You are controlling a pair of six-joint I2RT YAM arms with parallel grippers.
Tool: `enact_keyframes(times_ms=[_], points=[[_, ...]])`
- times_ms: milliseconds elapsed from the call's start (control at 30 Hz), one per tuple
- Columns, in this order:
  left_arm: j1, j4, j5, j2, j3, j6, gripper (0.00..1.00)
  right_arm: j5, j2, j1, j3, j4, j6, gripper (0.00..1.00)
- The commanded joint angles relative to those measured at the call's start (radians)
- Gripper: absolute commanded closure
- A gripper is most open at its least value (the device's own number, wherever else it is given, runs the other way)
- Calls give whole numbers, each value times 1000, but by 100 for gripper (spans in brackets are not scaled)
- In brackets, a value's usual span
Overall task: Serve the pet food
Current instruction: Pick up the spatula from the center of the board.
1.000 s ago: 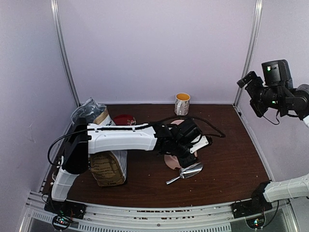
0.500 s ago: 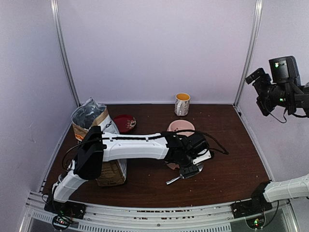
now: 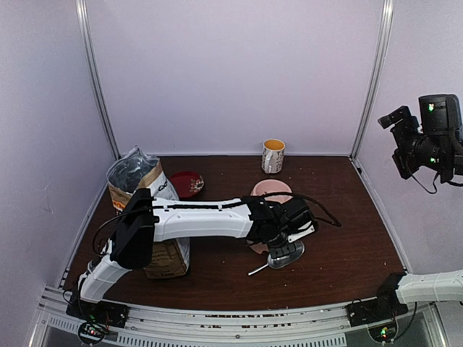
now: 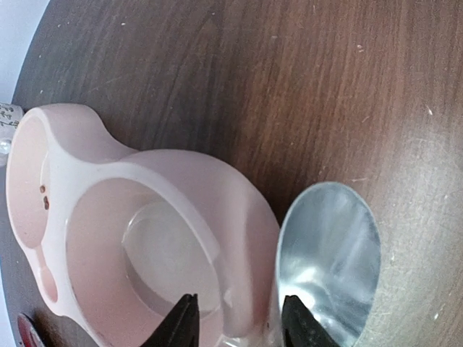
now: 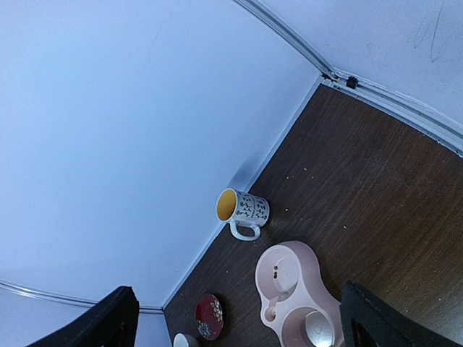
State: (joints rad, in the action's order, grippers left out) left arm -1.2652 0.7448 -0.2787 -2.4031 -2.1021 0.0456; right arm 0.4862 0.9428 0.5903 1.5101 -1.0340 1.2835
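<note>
Top external view: the left gripper (image 3: 283,244) had dropped from above the pink feeder (image 3: 271,189) onto the metal scoop (image 3: 288,255) lying on the desk (image 3: 347,238). Its jaws were narrowing at the scoop's bowl, but whether they had caught it could not be told. The right gripper (image 5: 242,318) hung wide open and empty, raised at far right. The pet food bag (image 3: 137,181) stood at the desk's left. The scoop looked empty, so scooping seemed yet to come.
</note>
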Motion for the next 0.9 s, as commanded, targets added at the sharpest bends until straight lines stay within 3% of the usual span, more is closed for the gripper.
enact_keyframes(times_ms=[0,533,867], points=[[-5,-37,-51,10,4,-21,60,21,-5,2,-4,14,12,0],[-4,-57,-10,35,28,-26,100,41,-67,2,-31,56,-41,0],[-3,-56,26,120,50,-58,100,108,-102,2,-137,112,-121,0]])
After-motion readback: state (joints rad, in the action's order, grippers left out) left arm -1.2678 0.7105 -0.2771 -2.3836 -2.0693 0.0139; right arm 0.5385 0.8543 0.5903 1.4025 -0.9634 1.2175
